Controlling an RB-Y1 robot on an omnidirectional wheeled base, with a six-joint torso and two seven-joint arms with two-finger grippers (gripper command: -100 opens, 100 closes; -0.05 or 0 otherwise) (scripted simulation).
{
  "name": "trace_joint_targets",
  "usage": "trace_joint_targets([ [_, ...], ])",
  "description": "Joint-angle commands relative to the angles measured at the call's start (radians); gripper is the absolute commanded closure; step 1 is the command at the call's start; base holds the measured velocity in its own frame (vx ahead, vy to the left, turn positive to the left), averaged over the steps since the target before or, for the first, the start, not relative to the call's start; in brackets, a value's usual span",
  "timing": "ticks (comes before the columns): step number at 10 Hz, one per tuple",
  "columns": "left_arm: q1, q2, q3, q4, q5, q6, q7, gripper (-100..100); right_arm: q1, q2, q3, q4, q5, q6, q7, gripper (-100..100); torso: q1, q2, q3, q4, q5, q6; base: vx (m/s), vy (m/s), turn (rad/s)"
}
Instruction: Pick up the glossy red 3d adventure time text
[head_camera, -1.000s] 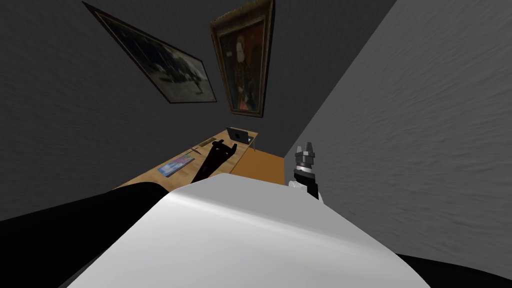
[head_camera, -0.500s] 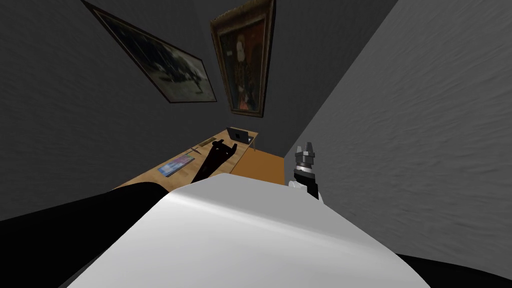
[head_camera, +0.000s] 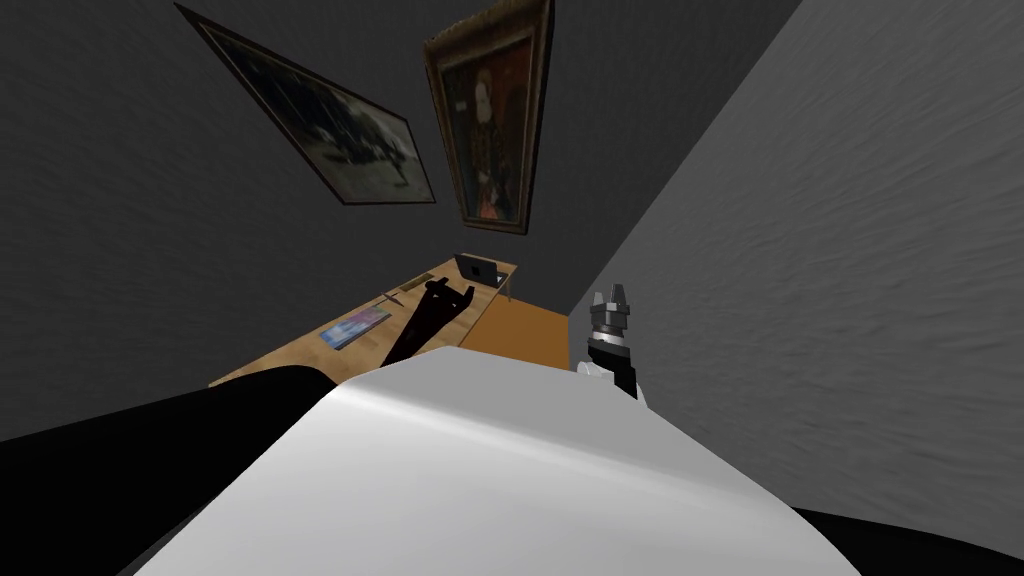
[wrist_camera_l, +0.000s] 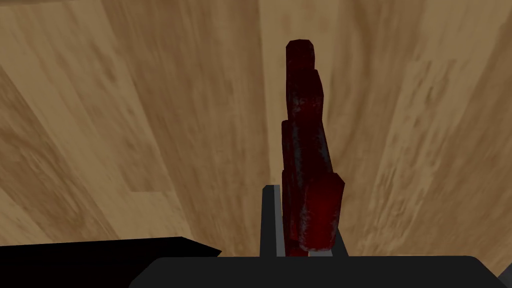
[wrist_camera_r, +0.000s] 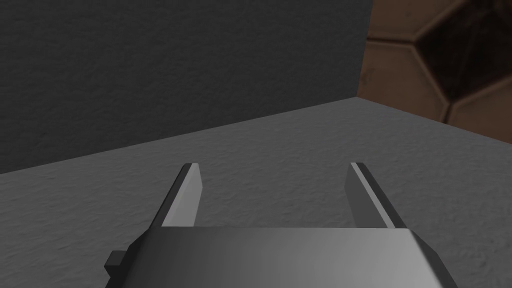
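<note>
The left gripper held the red text between its fingers over the tabletop, wood showing on every side; the right gripper stood with fingers wide.

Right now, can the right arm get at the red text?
Probably not. The right gripper is open, up beside the grey wall, well off the wooden table. The red text sits over that table, clamped in the left gripper, so there is little free to grab.
</note>
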Motion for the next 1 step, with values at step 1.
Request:
trace_joint_targets([
  [1, 0.0, 0.0, 0.0, 0.0, 0.0, 0.0, 0.0, 0, 0.0, 0.0, 0.0, 0.0, 0.0, 0.0, 0.0, 0, 0.0, 0.0, 0.0, 0.0, 0.0, 0.0, 0.0, 0.0, 0.0],
])
